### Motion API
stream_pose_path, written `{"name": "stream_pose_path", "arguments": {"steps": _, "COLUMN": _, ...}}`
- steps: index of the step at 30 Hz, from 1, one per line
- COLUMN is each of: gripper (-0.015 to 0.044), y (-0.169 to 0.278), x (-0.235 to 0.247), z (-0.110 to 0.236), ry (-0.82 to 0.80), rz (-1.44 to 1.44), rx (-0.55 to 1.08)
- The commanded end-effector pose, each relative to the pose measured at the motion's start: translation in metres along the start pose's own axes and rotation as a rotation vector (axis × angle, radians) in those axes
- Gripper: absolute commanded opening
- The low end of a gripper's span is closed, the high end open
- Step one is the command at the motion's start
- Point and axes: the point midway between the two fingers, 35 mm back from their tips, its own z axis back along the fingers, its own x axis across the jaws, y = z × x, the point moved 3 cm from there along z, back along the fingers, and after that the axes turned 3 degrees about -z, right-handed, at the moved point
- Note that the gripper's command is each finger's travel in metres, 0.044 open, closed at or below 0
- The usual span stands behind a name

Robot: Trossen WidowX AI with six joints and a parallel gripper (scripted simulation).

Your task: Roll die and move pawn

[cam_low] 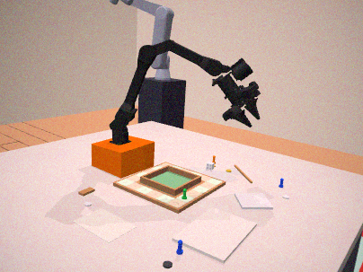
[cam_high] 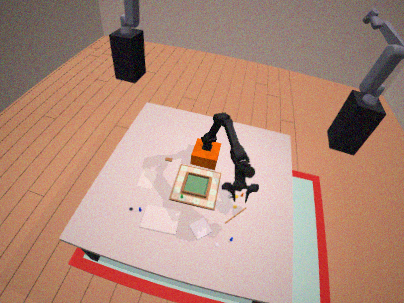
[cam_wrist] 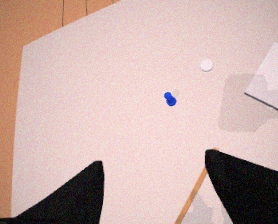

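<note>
A small white die (cam_low: 209,166) lies on the table just past the board's far right corner, next to an orange pawn (cam_low: 214,159). The board (cam_low: 135,186) (cam_high: 217,183) has a ring of squares around a green-floored tray (cam_low: 172,179) (cam_high: 196,185). A green pawn (cam_low: 184,194) (cam_high: 182,197) stands on the board's near edge. My gripper (cam_low: 248,118) (cam_high: 241,191) (cam_wrist: 154,163) is open and empty. It hangs high above the table, to the right of the board. In the wrist view it looks down on a blue pawn (cam_wrist: 170,99), not on the die.
The arm's orange base block (cam_low: 122,155) (cam_high: 206,154) stands behind the board. A wooden stick (cam_low: 243,173) (cam_wrist: 192,195), a yellow token (cam_low: 228,170), a blue pawn (cam_low: 281,182), a white disc (cam_low: 286,197) (cam_wrist: 206,65) and paper sheets (cam_low: 253,200) (cam_low: 220,237) lie to the right. Another blue pawn (cam_low: 180,247) and a black disc (cam_low: 167,264) are in front.
</note>
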Motion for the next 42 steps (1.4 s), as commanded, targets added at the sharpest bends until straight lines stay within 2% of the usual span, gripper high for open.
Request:
{"name": "stream_pose_path", "arguments": {"steps": 1, "gripper": 0.0275, "y": 0.059, "x": -0.023, "z": -0.022, "ry": 0.102, "rz": 0.122, "rx": 0.208}}
{"name": "stream_pose_path", "arguments": {"steps": 10, "gripper": 0.0275, "y": 0.171, "x": -0.078, "z": -0.031, "ry": 0.296, "rz": 0.356, "rx": 0.656}}
{"name": "stream_pose_path", "arguments": {"steps": 42, "gripper": 0.0275, "y": 0.199, "x": -0.095, "z": -0.066, "ry": 0.300, "rz": 0.360, "rx": 0.665}}
